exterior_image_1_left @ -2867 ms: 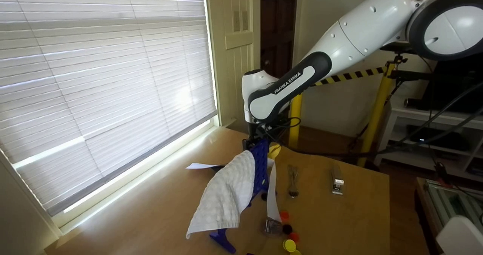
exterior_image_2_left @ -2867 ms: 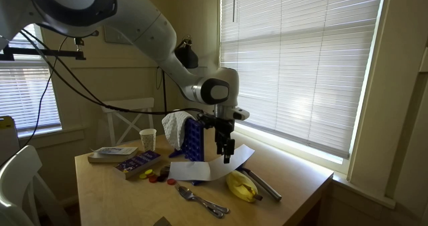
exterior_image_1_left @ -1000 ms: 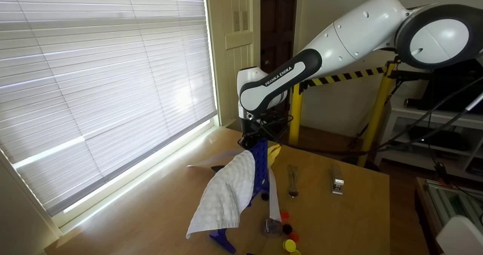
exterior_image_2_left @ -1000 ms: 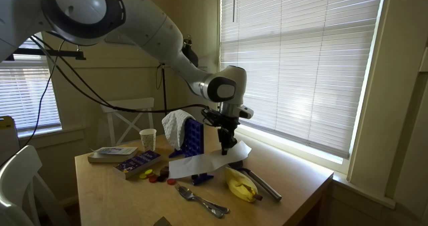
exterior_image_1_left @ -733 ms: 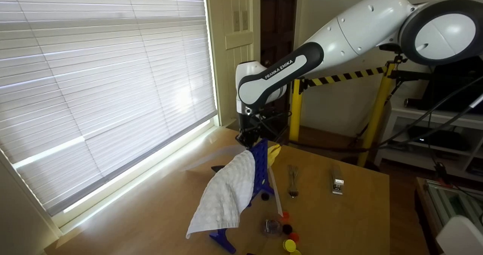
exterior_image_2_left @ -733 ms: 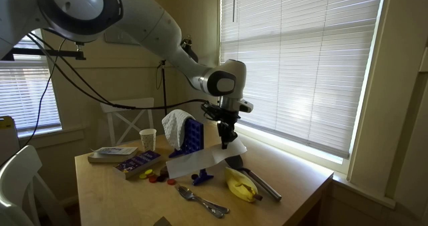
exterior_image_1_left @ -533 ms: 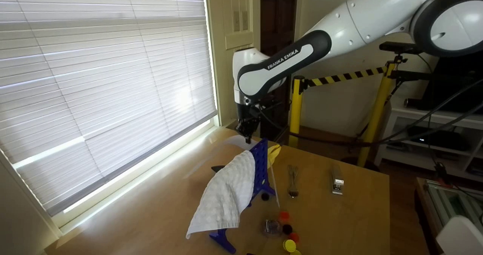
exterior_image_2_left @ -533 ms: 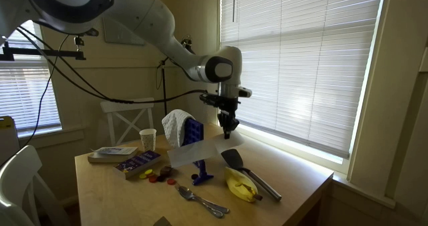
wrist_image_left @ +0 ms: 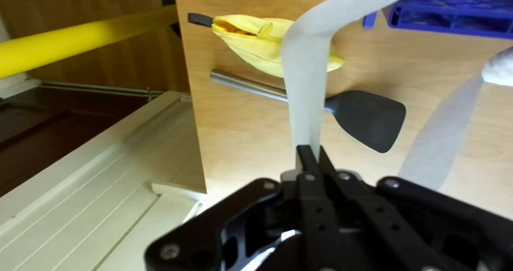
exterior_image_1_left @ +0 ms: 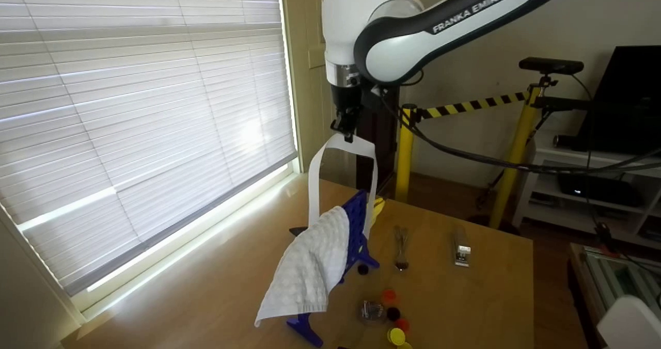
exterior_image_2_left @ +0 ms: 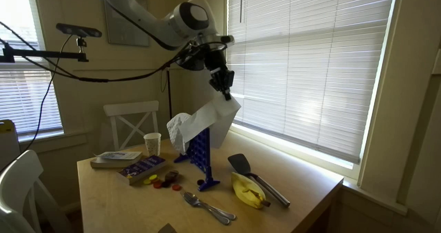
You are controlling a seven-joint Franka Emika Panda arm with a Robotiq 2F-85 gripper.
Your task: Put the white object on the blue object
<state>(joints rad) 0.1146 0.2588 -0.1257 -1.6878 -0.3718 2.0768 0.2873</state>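
A long white paper strip [exterior_image_1_left: 314,184] hangs in an arch from my gripper [exterior_image_1_left: 348,137], whose black fingers are closed on its middle. In the wrist view the paper [wrist_image_left: 308,74] runs out from between the fingertips. The blue upright game rack [exterior_image_2_left: 199,153] stands below, a white textured towel [exterior_image_1_left: 304,279] draped over its far part. In an exterior view one end of the strip [exterior_image_2_left: 198,122] overlaps the rack's top and the towel; whether they touch I cannot tell. The wrist view shows part of the blue rack [wrist_image_left: 453,16] at the upper right.
Near the rack lie a black spatula [exterior_image_2_left: 240,163], a yellow pouch [exterior_image_2_left: 247,191] and forks [exterior_image_2_left: 206,205]. Books [exterior_image_2_left: 142,167], a paper cup [exterior_image_2_left: 152,144] and several coloured discs [exterior_image_2_left: 157,184] are farther along. A stapler [exterior_image_1_left: 461,248] sits near the table's edge.
My gripper has risen well above the rack, carrying the paper strip up from low over the table. Both paper ends now hang down. The rack and towel have not moved.
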